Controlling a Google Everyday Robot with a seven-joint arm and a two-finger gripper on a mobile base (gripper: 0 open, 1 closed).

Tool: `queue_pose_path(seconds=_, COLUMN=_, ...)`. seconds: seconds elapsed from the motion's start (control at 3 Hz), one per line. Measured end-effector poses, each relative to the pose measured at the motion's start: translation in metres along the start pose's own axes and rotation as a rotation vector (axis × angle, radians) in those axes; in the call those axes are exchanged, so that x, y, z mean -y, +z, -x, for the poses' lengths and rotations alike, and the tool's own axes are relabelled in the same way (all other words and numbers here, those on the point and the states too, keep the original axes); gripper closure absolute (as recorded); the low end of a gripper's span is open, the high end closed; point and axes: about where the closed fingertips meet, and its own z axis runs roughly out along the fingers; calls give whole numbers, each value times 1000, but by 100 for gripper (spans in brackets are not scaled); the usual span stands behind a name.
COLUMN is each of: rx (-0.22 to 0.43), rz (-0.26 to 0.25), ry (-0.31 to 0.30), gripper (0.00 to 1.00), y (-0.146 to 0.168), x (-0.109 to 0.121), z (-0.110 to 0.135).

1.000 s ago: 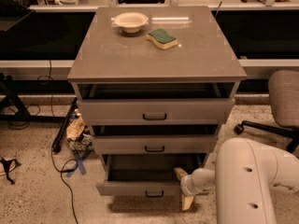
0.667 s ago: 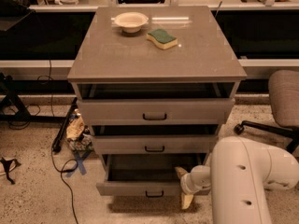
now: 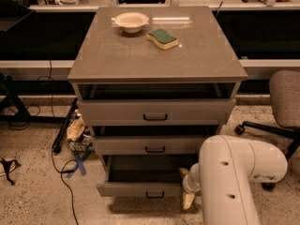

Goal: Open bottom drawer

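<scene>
The bottom drawer (image 3: 126, 188) of the grey-brown cabinet (image 3: 154, 55) stands pulled out, its grey inside showing and its small black bar handle (image 3: 154, 194) facing me. My gripper (image 3: 187, 198) hangs at the drawer's right front corner, pale fingers pointing down, just right of the handle and not on it. My white arm (image 3: 234, 182) covers the drawer's right end. The middle drawer (image 3: 150, 145) and the top drawer (image 3: 154, 111) are each out a little.
A cream bowl (image 3: 131, 21) and a green-and-yellow sponge (image 3: 162, 39) lie on the cabinet top. An office chair (image 3: 281, 107) stands at the right. Cables and clutter (image 3: 75, 135) lie on the floor at the left.
My arm has swung left in the view and covers more of the drawer's right side. The bottom drawer stays open about the same amount.
</scene>
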Motion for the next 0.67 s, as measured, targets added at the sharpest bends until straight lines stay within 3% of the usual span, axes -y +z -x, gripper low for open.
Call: queue_pose_path(seconds=0.67, rx=-40, rz=47, ry=86, gripper=42, y=6, x=-8, z=-15)
